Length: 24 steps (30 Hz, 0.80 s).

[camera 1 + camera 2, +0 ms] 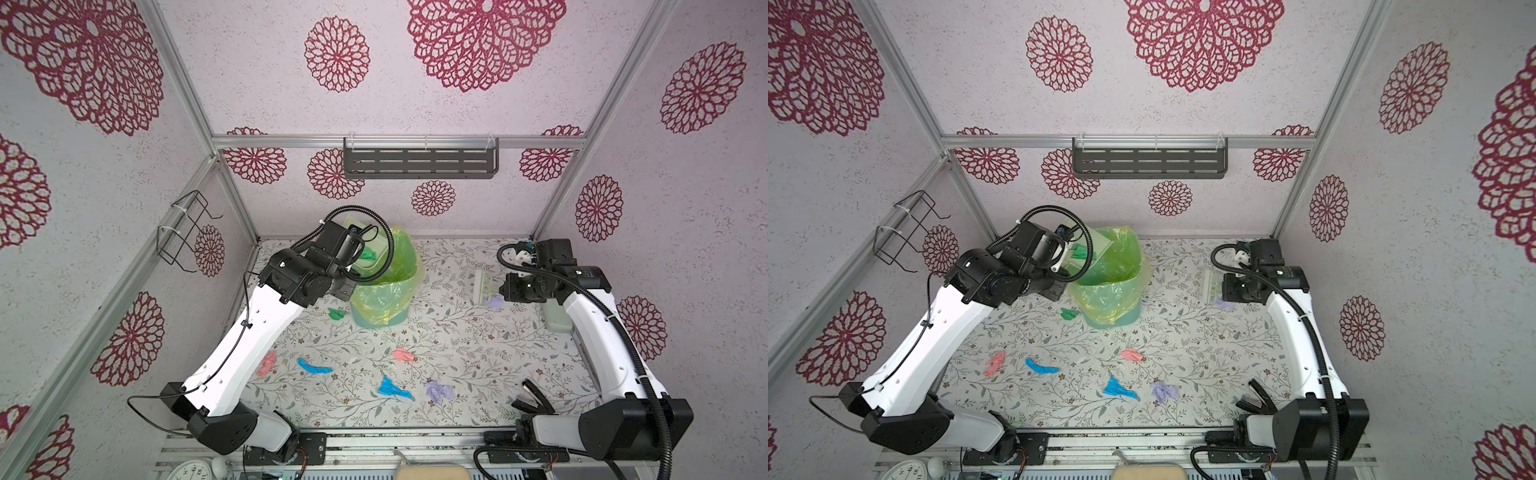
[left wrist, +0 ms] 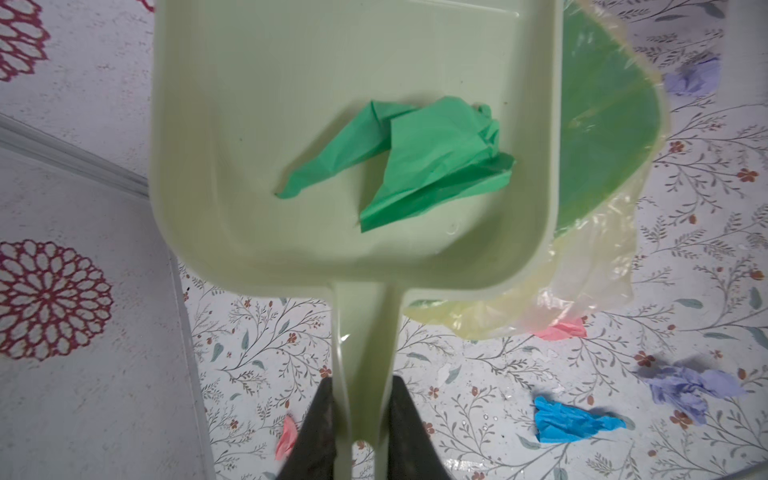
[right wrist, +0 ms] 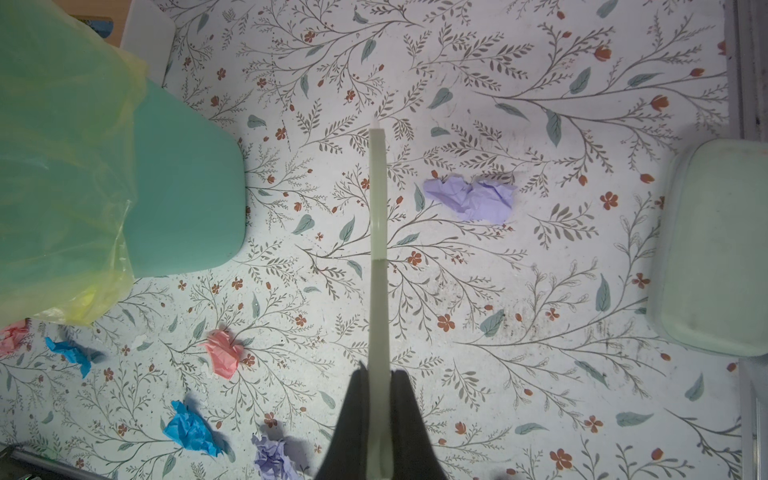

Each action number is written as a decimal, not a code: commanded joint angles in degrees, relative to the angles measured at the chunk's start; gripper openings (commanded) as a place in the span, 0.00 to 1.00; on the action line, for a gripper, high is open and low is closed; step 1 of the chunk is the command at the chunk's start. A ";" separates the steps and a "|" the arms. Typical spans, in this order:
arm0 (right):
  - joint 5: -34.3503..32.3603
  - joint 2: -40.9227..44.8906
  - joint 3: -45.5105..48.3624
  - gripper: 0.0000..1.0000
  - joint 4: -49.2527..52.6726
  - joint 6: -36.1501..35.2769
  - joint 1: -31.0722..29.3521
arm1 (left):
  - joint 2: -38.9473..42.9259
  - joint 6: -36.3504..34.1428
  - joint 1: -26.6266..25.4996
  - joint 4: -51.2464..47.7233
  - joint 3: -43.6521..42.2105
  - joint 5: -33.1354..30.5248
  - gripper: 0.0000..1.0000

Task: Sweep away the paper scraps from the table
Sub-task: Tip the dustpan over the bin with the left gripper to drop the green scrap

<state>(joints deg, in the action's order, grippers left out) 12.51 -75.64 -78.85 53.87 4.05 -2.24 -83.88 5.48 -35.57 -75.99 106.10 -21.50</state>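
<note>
My left fingers [image 2: 318, 428] grip the dustpan [image 2: 257, 124] handle, poising its green scrap [image 2: 419, 166] over the bin [image 2: 602, 124] rim for tipping, while my right fingers [image 3: 353, 419] pinch the brush [image 3: 377, 199] by a lilac scrap [image 3: 469, 199]; other paper scraps [image 1: 392, 388] litter the worktop [image 3: 540, 270].

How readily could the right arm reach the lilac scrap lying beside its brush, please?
Probably yes: the right gripper holds the brush just beside that lilac scrap, with only bare table between them and nothing blocking.
</note>
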 commanded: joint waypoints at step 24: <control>2.28 -1.45 -2.25 0.00 -0.59 -0.71 0.49 | -10.67 -12.00 -3.81 -5.85 6.01 -23.39 0.13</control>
<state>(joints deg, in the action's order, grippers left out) 13.80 -77.01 -79.00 53.84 4.01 -2.22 -93.43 -4.97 -37.39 -82.15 111.22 -41.10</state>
